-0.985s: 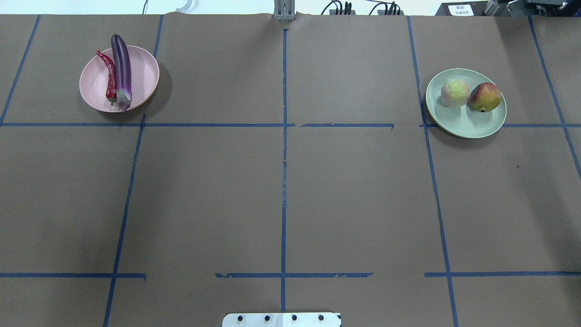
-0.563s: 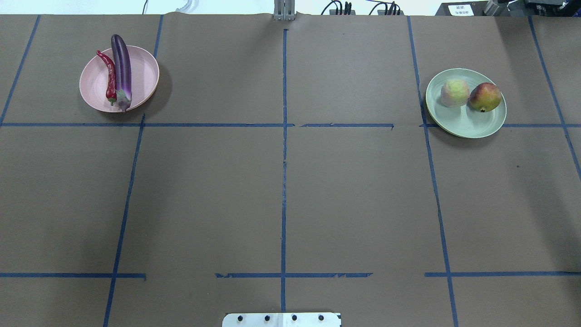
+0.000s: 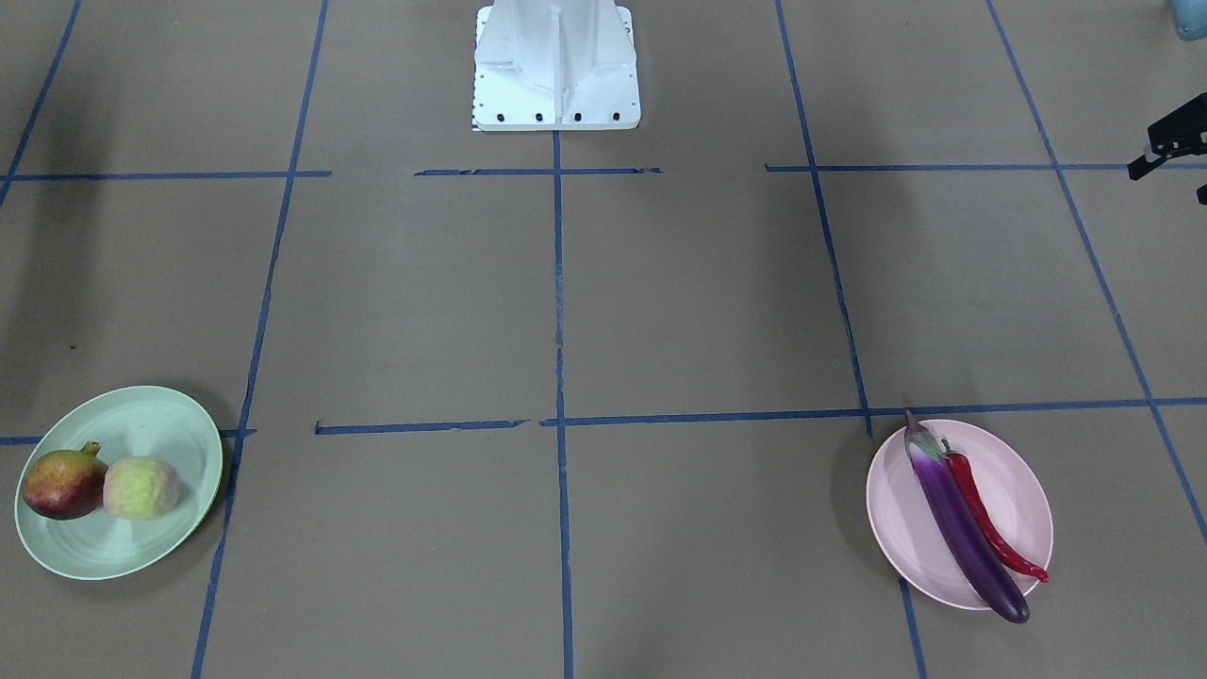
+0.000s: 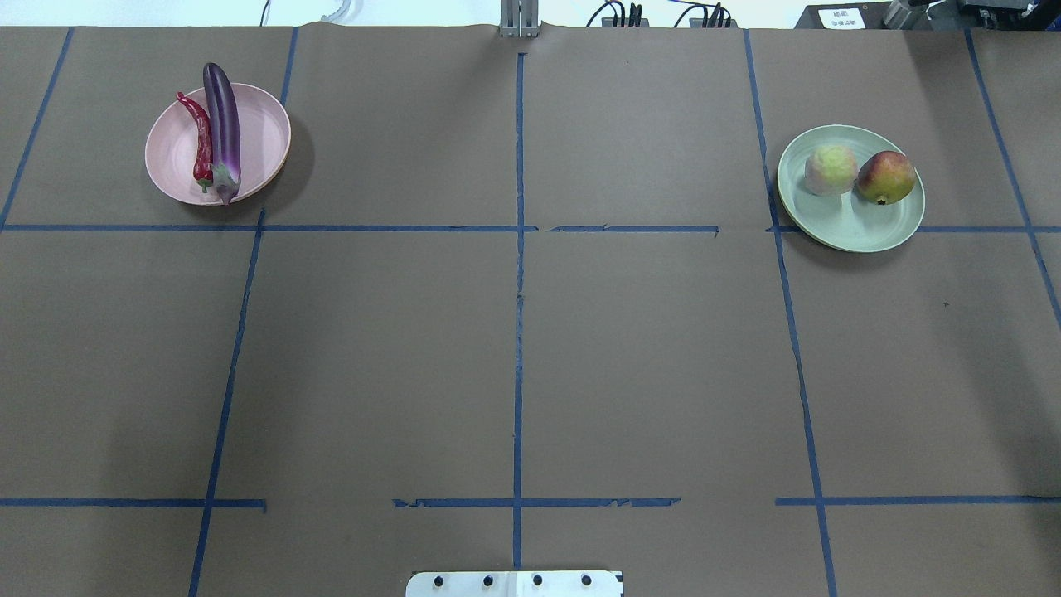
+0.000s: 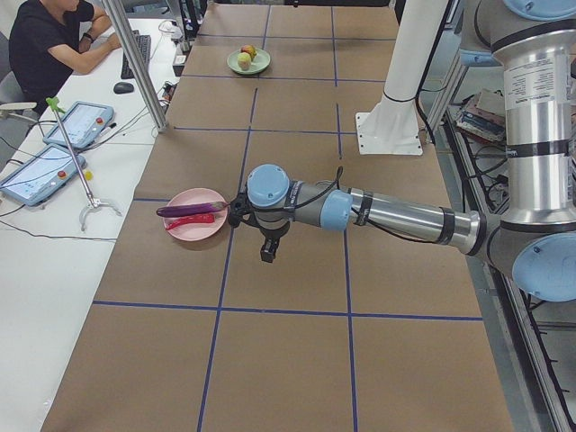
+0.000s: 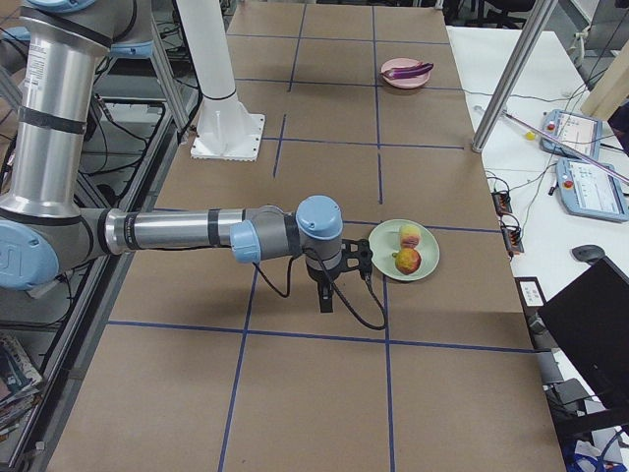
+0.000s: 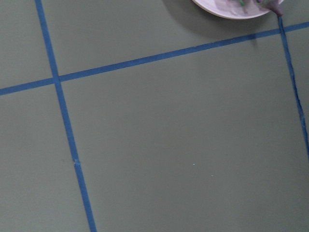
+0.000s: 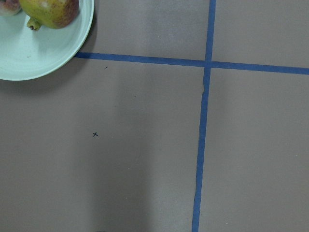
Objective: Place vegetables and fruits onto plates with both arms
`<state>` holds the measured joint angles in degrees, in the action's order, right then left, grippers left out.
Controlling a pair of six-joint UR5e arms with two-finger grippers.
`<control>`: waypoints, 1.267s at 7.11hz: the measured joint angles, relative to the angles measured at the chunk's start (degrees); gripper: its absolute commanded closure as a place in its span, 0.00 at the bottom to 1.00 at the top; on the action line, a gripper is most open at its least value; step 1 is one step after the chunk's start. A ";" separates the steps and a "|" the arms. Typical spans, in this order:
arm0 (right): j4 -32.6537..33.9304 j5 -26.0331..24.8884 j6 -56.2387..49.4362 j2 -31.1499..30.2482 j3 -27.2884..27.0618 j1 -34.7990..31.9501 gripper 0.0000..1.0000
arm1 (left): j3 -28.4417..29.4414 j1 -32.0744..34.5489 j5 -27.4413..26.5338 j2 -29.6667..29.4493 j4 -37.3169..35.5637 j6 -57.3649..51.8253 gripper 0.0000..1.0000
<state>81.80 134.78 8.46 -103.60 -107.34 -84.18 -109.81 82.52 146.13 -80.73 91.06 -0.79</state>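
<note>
The purple eggplant (image 4: 222, 124) and the red chili (image 4: 200, 137) lie side by side on the pink plate (image 4: 261, 137) at the far left. The pale fruit (image 4: 830, 169) and the red-and-yellow fruit (image 4: 886, 177) sit on the green plate (image 4: 854, 224) at the far right. Neither arm shows in the overhead view. In the exterior left view my left gripper (image 5: 267, 250) hangs beside the pink plate (image 5: 202, 229), apart from it. In the exterior right view my right gripper (image 6: 325, 295) hangs beside the green plate (image 6: 428, 258). Both are open. Neither wrist view shows fingers.
The white base block (image 3: 556, 71) stands at the robot's edge. Blue tape lines cross the brown table cover. A black part (image 3: 1169, 141) shows at the front view's right edge. An operator (image 5: 54, 40) and tablets (image 5: 40, 171) are at a side desk.
</note>
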 measured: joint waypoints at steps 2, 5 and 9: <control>0.00 -0.01 0.00 0.12 0.21 0.05 0.00 | -0.32 0.06 -0.91 -0.01 -0.36 0.04 0.00; -0.01 -0.11 0.41 0.15 0.26 0.06 0.00 | -0.51 0.09 -5.64 0.13 -0.54 0.01 0.00; -0.12 -0.40 1.09 0.12 0.21 0.07 0.00 | -0.58 0.10 -5.85 0.30 -0.45 0.00 0.00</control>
<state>81.68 134.38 9.55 -103.48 -107.13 -84.11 -110.39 82.62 140.27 -80.43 90.61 -0.79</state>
